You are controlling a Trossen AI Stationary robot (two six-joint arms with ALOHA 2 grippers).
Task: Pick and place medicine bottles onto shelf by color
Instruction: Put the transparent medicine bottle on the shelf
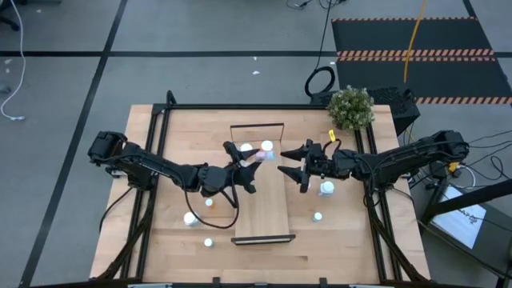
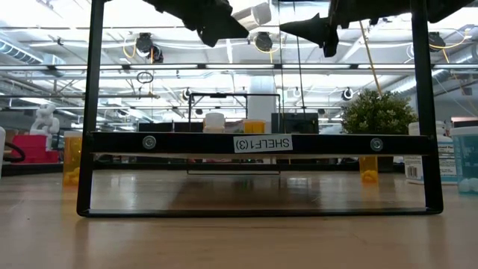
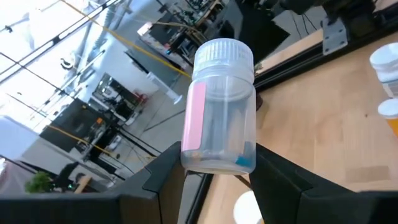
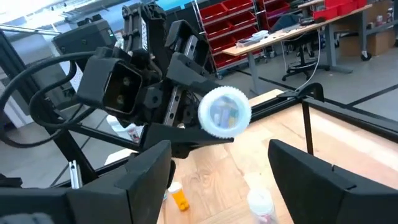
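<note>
The shelf (image 1: pixel 261 204) is a long light-wood board with dark rails at its short ends, in the middle of the table. Two white-capped bottles (image 1: pixel 246 149) (image 1: pixel 266 147) stand at its far end. My left gripper (image 1: pixel 246 165) is above the shelf's far half, shut on a clear bottle (image 3: pixel 221 106) with a white cap and a pink label. My right gripper (image 1: pixel 286 162) is open and empty just to the right of it, level with it, fingers toward the bottle; in its wrist view (image 4: pixel 227 180) the bottle's cap (image 4: pixel 224 112) faces it. More bottles (image 1: pixel 190 218) (image 1: pixel 326 189) stand on the table on both sides. My left gripper pinches the clear bottle's bottom end (image 3: pixel 217 163) between its two fingers (image 3: pixel 281 177), one on each side of the body. The bottle sticks out beyond the fingertips, cap toward the table's right. It is lifted clear above the shelf (image 2: pixel 250 15), lying nearly level.
A potted plant (image 1: pixel 350 106) stands at the table's far right. Small bottles stand left of the shelf (image 1: pixel 209 202) (image 1: pixel 208 242) and right of it (image 1: pixel 318 216). An orange bottle (image 4: pixel 180 199) stands on the wood below my right gripper. The shelf's near rail (image 2: pixel 258 143) carries a label.
</note>
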